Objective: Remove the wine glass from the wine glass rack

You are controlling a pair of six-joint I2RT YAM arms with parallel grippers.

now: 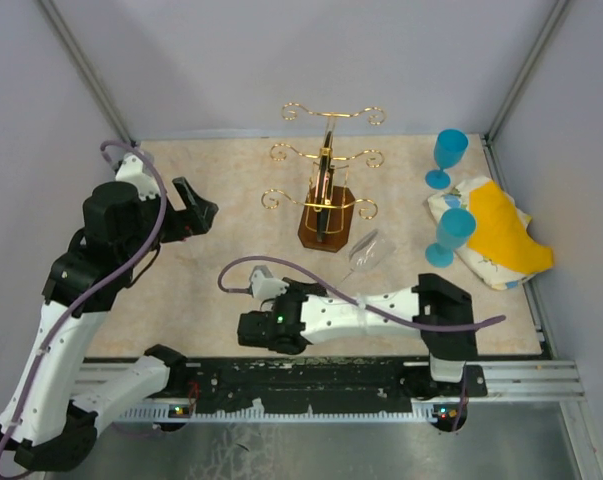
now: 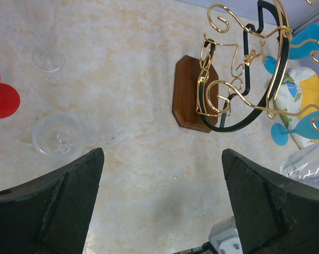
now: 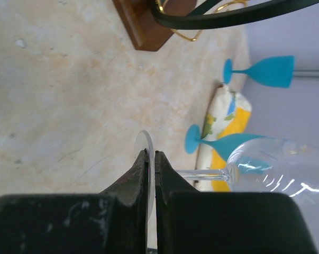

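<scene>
The wine glass rack (image 1: 326, 165) is a gold wire stand on a dark wooden base (image 1: 324, 228) at the back middle. It also shows in the left wrist view (image 2: 238, 79), and its base shows in the right wrist view (image 3: 140, 26). No glass hangs on its hooks. The clear wine glass (image 1: 371, 248) is off the rack, just right of the base. My right gripper (image 3: 151, 154) is shut on the edge of its round foot (image 3: 143, 140), with the bowl (image 3: 281, 166) out to the side. My left gripper (image 1: 193, 212) is open and empty, left of the rack.
Two blue glasses (image 1: 449, 150) (image 1: 453, 232) stand at the right beside a yellow and white cloth (image 1: 496, 235). The left wrist view shows a red glass (image 2: 0, 98) and two clear glasses (image 2: 48, 55) (image 2: 57, 135) on the table. Grey walls enclose the back and sides.
</scene>
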